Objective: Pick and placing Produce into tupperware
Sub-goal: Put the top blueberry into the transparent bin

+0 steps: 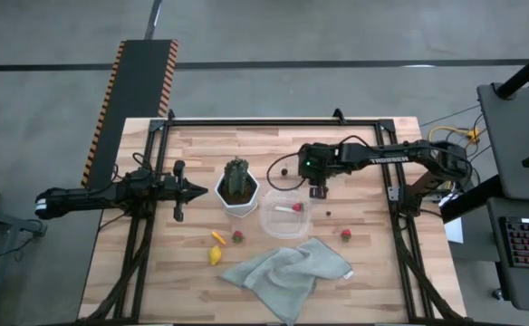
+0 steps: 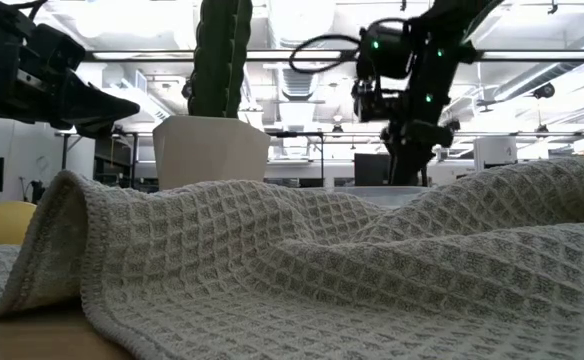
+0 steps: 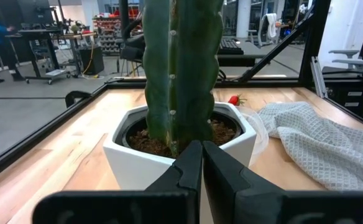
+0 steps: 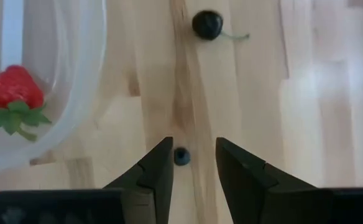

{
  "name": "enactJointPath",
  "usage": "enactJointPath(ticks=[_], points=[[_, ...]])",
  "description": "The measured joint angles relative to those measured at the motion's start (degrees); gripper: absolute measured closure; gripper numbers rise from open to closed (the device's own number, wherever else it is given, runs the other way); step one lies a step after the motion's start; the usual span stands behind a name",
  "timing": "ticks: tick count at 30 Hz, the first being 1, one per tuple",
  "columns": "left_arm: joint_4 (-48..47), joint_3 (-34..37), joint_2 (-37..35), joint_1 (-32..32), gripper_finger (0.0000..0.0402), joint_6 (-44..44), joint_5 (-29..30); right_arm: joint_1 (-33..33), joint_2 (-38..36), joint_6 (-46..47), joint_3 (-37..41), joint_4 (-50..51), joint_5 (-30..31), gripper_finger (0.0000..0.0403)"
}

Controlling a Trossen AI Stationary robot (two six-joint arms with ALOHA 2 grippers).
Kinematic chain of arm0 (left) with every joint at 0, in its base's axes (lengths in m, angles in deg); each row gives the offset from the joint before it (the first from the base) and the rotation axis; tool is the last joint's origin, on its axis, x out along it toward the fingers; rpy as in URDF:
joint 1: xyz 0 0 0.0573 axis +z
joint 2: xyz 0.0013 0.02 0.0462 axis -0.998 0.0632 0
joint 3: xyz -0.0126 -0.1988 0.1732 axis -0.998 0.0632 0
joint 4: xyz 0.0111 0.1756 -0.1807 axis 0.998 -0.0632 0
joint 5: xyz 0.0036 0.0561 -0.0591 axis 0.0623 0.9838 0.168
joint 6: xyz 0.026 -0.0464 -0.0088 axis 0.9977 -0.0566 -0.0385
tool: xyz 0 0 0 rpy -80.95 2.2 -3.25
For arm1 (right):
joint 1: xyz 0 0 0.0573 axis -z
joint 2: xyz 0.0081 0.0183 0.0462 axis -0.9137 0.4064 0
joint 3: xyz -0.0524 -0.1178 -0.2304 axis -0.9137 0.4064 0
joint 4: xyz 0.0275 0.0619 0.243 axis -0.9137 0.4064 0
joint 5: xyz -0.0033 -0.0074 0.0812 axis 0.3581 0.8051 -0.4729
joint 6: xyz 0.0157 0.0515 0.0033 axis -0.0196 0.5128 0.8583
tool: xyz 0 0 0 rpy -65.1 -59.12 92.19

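- Clear plastic tub (image 1: pixel 284 219) sits on the wooden table (image 1: pixel 373 272), just right of the white pot (image 1: pixel 237 201) that holds the green cactus (image 1: pixel 237 177).
- One red strawberry (image 4: pixel 12 87) lies inside the tub; a small pale piece (image 1: pixel 283 209) lies beside it, identity not clear.
- Right gripper (image 4: pixel 194 163) is over the table just beyond the tub's far right corner, pointing down; its jaws stand part-way apart and hold nothing.
- A tiny dark berry (image 4: pixel 181 156) lies on the wood between the right gripper's fingers; contact cannot be confirmed.
- A larger dark berry (image 4: pixel 207 25) with a thin stem lies on the table a little farther on, apart from the tub.
- The stemmed berry (image 1: pixel 284 168) lies to the right of the pot, near a black cable.
- Outside the tub: a strawberry (image 1: pixel 237 237) and a yellow piece (image 1: pixel 218 237) in front of the pot, a second yellow piece (image 1: pixel 215 256) nearer the front edge, a strawberry (image 1: pixel 346 234) to the tub's right.
- Grey waffle cloth (image 1: pixel 287 271) lies crumpled in front of the tub.
- Left gripper (image 3: pixel 201 163) is held level just left of the pot, fingers pressed together, empty.
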Motion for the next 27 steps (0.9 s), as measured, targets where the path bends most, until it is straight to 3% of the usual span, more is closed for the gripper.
enactJointPath(ticks=[6, 17, 27], points=[[0.0, 0.0, 0.0, 0.0, 0.0402, 0.0, 0.0, 2.8, 0.0, -0.5, 2.0, -2.3, -7.2, 0.0281], [0.0, 0.0, 0.0, 0.0, 0.0402, 0.0, 0.0, 5.0, 0.0, -2.7, 5.2, -5.1, -7.2, 0.0242], [0.0, 0.0, 0.0, 0.0, 0.0402, 0.0, 1.0, 5.3, 0.0, -2.5, 8.3, -8.2, -7.3, 0.0242]])
